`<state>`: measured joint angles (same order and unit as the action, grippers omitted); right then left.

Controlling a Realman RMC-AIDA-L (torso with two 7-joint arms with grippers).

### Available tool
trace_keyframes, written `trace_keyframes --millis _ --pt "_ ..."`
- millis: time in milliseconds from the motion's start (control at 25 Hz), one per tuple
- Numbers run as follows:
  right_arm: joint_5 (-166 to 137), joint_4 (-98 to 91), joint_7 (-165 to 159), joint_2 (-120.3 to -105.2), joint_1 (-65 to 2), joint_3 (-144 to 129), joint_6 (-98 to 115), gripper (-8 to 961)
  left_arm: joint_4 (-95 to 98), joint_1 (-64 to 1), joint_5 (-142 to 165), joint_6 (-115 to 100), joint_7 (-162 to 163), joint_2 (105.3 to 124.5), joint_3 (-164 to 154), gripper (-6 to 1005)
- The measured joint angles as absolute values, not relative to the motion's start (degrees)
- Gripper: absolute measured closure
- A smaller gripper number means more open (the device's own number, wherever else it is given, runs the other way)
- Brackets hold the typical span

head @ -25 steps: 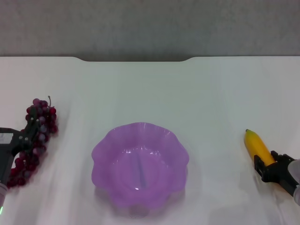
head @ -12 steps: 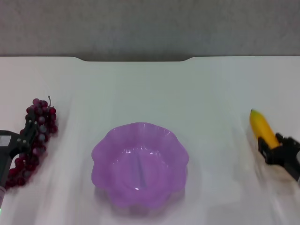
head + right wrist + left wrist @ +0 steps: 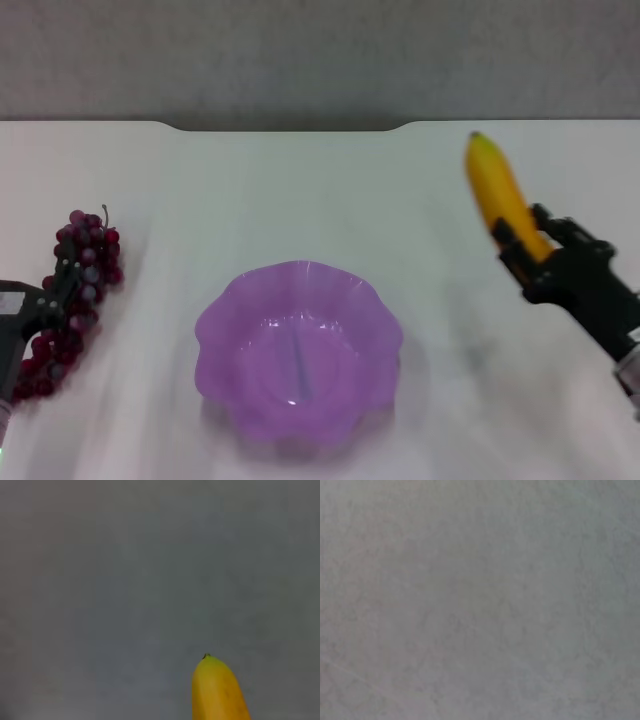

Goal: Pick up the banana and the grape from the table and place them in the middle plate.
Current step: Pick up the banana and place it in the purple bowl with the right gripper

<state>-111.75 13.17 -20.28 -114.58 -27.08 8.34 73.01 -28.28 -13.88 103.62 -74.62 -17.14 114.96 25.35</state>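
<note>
Head view: right gripper [image 3: 522, 252] clenched on banana [image 3: 500, 195], raised right of purple plate [image 3: 298, 348] for carry-over. Left gripper [image 3: 52, 300] over grape bunch [image 3: 78, 290] left of plate, grip unclear.

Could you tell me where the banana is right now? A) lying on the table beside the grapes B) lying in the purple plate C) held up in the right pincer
C: the right pincer grips the banana above the table, right of the empty plate.

bare table [image 3: 300, 190] surrounds the middle plate [image 3: 298, 350]; nothing stands between it and the right gripper's [image 3: 522, 245] lifted banana [image 3: 500, 195].
</note>
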Motion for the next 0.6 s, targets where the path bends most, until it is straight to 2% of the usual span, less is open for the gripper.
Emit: trace_keyframes --millis 600 --pt "-144.15 5.51 -50.61 -114.77 -39.55 8.19 67.68 450 -28.29 -14.25 105.0 -75.13 -17.13 115.12 25.32 128"
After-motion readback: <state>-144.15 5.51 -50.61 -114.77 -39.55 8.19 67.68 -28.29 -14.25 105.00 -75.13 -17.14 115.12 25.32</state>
